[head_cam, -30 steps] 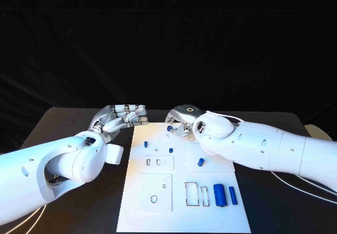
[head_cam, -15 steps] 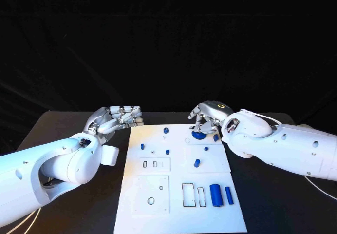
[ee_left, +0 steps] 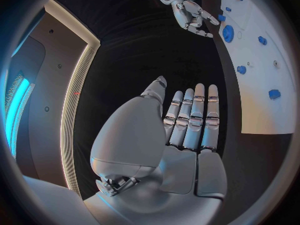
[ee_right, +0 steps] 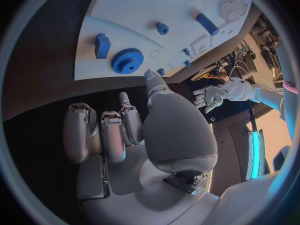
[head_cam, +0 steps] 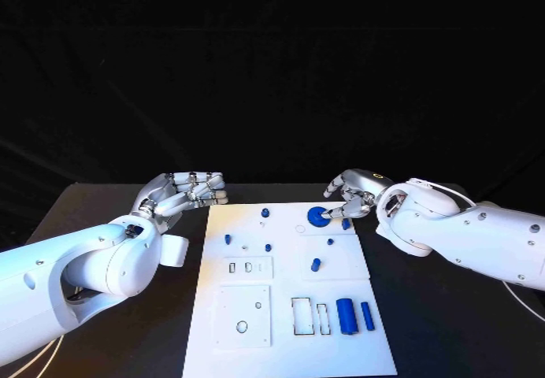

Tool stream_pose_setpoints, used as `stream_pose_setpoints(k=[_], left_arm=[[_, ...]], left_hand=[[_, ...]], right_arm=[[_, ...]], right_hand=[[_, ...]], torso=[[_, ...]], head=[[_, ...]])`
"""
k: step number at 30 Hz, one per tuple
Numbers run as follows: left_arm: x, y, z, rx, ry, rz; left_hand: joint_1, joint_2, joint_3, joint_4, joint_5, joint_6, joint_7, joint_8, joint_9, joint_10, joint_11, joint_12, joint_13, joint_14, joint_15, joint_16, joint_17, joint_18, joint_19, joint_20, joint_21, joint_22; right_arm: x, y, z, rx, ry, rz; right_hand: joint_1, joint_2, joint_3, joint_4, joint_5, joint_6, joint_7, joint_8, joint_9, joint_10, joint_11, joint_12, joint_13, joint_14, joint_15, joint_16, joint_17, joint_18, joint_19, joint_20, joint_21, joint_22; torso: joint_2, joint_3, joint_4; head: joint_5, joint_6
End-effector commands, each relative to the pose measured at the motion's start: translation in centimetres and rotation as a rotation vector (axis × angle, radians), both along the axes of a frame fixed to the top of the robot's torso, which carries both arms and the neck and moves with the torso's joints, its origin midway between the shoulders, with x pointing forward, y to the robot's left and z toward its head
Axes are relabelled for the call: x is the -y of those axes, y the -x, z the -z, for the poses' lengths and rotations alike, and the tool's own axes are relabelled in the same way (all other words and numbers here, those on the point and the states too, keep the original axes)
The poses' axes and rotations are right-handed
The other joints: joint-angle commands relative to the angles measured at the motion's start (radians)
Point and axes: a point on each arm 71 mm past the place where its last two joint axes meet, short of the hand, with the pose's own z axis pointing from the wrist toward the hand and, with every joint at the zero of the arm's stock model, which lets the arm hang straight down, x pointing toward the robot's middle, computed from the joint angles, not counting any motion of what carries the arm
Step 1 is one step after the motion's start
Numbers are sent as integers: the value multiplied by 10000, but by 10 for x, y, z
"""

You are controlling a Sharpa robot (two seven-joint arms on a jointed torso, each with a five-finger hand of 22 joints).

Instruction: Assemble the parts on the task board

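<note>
While the left hand (head_cam: 185,191) hovers empty off the task board (head_cam: 284,315)'s far left corner, fingers extended, blue parts lie across the board, a gear (head_cam: 321,218) near its far right corner. Beside it, the right hand (head_cam: 354,197) holds nothing, fingers loosely curled.

Both arms are glossy white with rounded shells and small dark screw holes. The left hand (head_cam: 185,193) and the right hand (head_cam: 350,197) are silver metal with segmented fingers. The right hand carries a small yellow ring mark on its back. A thin white cable runs along the right wrist.
</note>
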Motion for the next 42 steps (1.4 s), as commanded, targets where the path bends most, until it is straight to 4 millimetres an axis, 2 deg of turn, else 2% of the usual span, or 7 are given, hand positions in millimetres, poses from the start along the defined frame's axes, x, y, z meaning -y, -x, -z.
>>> stream_pose_setpoints(k=[1, 4, 9, 16, 20, 35, 42], left_arm=[[3, 0, -1, 49, 83, 246], [3, 0, -1, 35, 81, 255], [3, 0, -1, 8, 74, 262], [3, 0, -1, -15, 76, 291], [4, 0, -1, -32, 78, 312], [4, 0, -1, -57, 75, 326], [4, 0, -1, -60, 74, 326]], left_hand=[[82, -22, -7, -73, -55, -2, 63, -29, -12, -39, 9, -32, -13, 13, 77, -35, -3, 40, -27, 28, -56, -9], [82, -22, -7, -73, -55, -2, 63, -29, -12, -39, 9, -32, -13, 13, 77, -35, -3, 40, -27, 28, -56, -9], [79, -22, -8, -72, -56, -2, 63, -31, -12, -39, 9, -34, -13, 13, 78, -37, -2, 40, -27, 28, -57, -10], [65, -24, -16, -68, -58, -2, 66, -38, -11, -40, 12, -42, -11, 13, 81, -47, -2, 40, -29, 29, -59, -13], [49, -27, -26, -64, -59, -7, 71, -49, -12, -48, 17, -54, -12, 7, 85, -61, -3, 39, -33, 31, -62, -18], [33, -26, -37, -64, -59, -26, 83, -74, -14, -74, 29, -81, -13, -3, 95, -86, -4, 38, -41, 34, -68, -26], [33, -26, -37, -64, -59, -26, 83, -74, -14, -74, 29, -81, -13, -3, 95, -86, -4, 38, -41, 34, -68, -26]], right_arm=[[-3, -2, 7, -639, 199, 12], [-6, -3, 9, -642, 317, -43], [-8, -6, 12, -645, 459, -42], [-8, -8, 16, -633, 544, -20], [-9, -9, 17, -553, 665, -66], [-14, -12, 18, -501, 807, -207], [-16, -12, 23, -635, 867, -245]], right_hand=[[115, -28, -72, 51, 42, -93, 3, 66, 17, 119, -12, 116, 616, 892, 85, 43, 1910, -145, 54, 14, 57, 362], [167, 2, -100, 110, 72, -124, 8, 150, 41, 204, -2, 230, 763, 902, 95, 65, 1960, -155, 82, 28, 89, 415], [210, 32, -120, 155, 107, -125, 6, 233, 66, 278, -1, 324, 885, 913, 100, 88, 2012, -169, 119, 37, 134, 484], [320, 96, -96, 163, 174, -119, -1, 333, 95, 309, -5, 377, 953, 925, 101, 112, 2072, -183, 158, 41, 181, 558], [351, 127, -88, 169, 193, -97, -9, 386, 111, 343, -10, 415, 1006, 931, 99, 125, 2102, -196, 191, 42, 222, 618], [446, 269, -51, 179, 227, 40, -49, 554, 154, 543, -44, 608, 1272, 949, 78, 161, 2191, -224, 262, 31, 312, 755], [491, 318, -29, 161, 232, 95, -64, 589, 159, 611, -57, 669, 1359, 957, 69, 174, 2226, -233, 284, 24, 339, 797]], torso=[[10, -7, 19], [16, -12, 41], [21, -17, 5], [10, -13, -2], [14, -12, 12], [15, -10, 15], [17, -8, 3]], head=[[14, -18], [14, -29], [46, -72], [51, -128], [17, -151], [48, -184], [84, -242]])
